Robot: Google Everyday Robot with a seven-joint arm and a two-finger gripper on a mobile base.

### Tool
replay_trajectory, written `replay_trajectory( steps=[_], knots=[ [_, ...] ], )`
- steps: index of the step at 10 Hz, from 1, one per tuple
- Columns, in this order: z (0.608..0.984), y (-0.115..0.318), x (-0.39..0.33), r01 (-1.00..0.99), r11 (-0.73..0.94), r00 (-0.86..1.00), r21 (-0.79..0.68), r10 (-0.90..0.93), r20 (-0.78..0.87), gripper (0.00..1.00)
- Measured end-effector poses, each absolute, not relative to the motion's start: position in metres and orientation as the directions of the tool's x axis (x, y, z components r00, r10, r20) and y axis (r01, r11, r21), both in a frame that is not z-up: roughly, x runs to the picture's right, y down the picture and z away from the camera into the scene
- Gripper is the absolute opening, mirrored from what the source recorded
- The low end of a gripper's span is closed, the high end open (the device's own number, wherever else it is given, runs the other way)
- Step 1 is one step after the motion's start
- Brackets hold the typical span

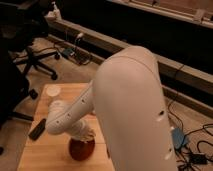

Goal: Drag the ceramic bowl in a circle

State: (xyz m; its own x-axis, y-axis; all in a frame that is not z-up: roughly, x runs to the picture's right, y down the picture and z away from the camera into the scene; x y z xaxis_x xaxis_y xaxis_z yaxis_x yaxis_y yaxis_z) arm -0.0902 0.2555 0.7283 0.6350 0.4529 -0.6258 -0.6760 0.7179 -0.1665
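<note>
1. Ceramic bowl: one red-orange round bowl is at the gripper, near the front edge of the wooden table, roughly midway along that edge. Being round, it shows no long axis and no pointing direction.
2. One gripper comes down onto the bowl's upper rim at the end of the white arm. Whether it is spread or clamped on the rim cannot be told; the wrist covers it.
3. One dark flat object, elongated, lies near the table's left edge, well apart from the bowl, its long axis running front-left to back-right.
4. One small white cup stands near the far left corner of the table.
5. Beyond the table, bare floor carries one black office chair at the left, with cables trailing near a long low ledge across the back.
6. More cables and a blue object lie on the floor at the right.
</note>
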Motion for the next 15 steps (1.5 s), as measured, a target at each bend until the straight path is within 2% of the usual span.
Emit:
replay_trajectory(
  steps=[4, 7, 15],
  knots=[
    [0.675, 0.299, -0.163, -0.604, 0.724, 0.754, -0.333, 0.383, -0.534, 0.12],
    [0.664, 0.302, -0.211, -0.599, 0.697, 0.78, -0.394, 0.398, -0.482, 0.12],
    [0.731, 0.257, -0.258, -0.734, 0.608, 0.663, -0.303, 0.544, -0.514, 0.12]
  ],
)
